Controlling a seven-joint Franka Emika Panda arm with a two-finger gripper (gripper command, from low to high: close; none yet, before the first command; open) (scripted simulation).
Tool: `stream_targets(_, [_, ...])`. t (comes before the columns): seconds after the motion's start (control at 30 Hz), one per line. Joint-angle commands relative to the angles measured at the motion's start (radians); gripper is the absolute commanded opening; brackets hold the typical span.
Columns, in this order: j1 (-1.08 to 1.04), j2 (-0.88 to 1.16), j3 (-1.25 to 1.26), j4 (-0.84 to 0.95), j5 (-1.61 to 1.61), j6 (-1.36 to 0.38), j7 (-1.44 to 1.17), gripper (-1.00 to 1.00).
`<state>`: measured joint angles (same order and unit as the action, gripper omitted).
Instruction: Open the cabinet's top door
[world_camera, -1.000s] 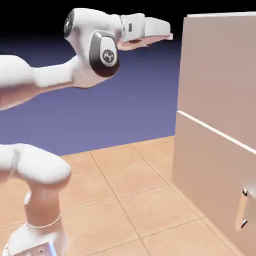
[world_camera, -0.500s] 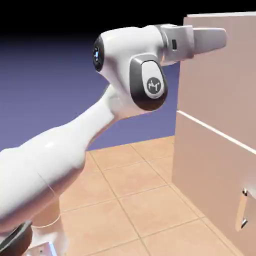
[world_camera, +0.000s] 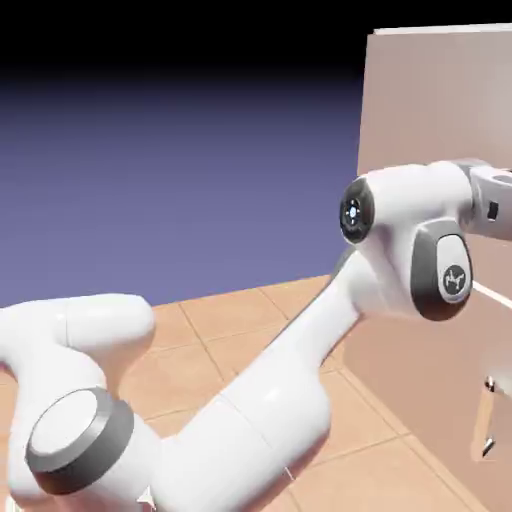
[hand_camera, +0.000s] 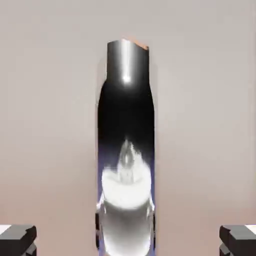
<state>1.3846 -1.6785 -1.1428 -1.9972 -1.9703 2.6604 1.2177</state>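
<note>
The cabinet (world_camera: 400, 360), tall and pale beige-pink, stands on the tan tiled floor (world_camera: 240, 330) at the exterior view's right edge. The top door (world_camera: 430, 100) is its large flat upper panel. It lies flush with the cabinet's front, closed, above the thin white seam (world_camera: 492, 293) that parts it from the lower panel (world_camera: 420, 400). The white arm (world_camera: 270, 400) rises from the floor at the picture's lower left and reaches to the right across the cabinet's front. Its wrist (world_camera: 440, 250) sits in front of the door's lower part, just above the seam, and the hand runs out past the picture's right edge, so the exterior view does not show the fingers. A small vertical metal handle (world_camera: 487, 420) shows on the lower panel near the right edge. In the hand view a pale flat panel fills the picture. An upright shiny metal handle (hand_camera: 126, 150) stands in the middle of it, and which panel it belongs to cannot be told from this view. The gripper (hand_camera: 127, 242) faces this handle squarely. Its two grey fingers (hand_camera: 17, 237) show at the bottom corners, spread wide and released. Clear panel shows between each finger and the handle, so they hold nothing and touch nothing.
</note>
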Motion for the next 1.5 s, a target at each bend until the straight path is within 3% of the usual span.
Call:
stream_targets(0.0, [-0.028, -0.005, 0.006, -0.033, -0.038, -0.017, 0.044, -1.0])
stream_targets(0.4, [-0.366, -0.065, 0.13, -0.467, -0.292, -0.313, 0.436, -1.0])
stream_targets(0.8, [-0.641, -0.084, 0.463, -0.866, -0.162, -0.704, 0.7, -1.0])
stream_targets(1.0, [-0.635, -0.084, 0.68, -0.955, -0.015, -0.899, 0.771, -1.0])
stream_targets(1.3, [-0.443, -0.017, 0.956, -0.992, 0.159, -1.259, 0.86, -1.0])
stream_targets(1.47, [-0.582, 0.077, 1.086, -0.975, 0.321, -1.191, 0.937, -1.0])
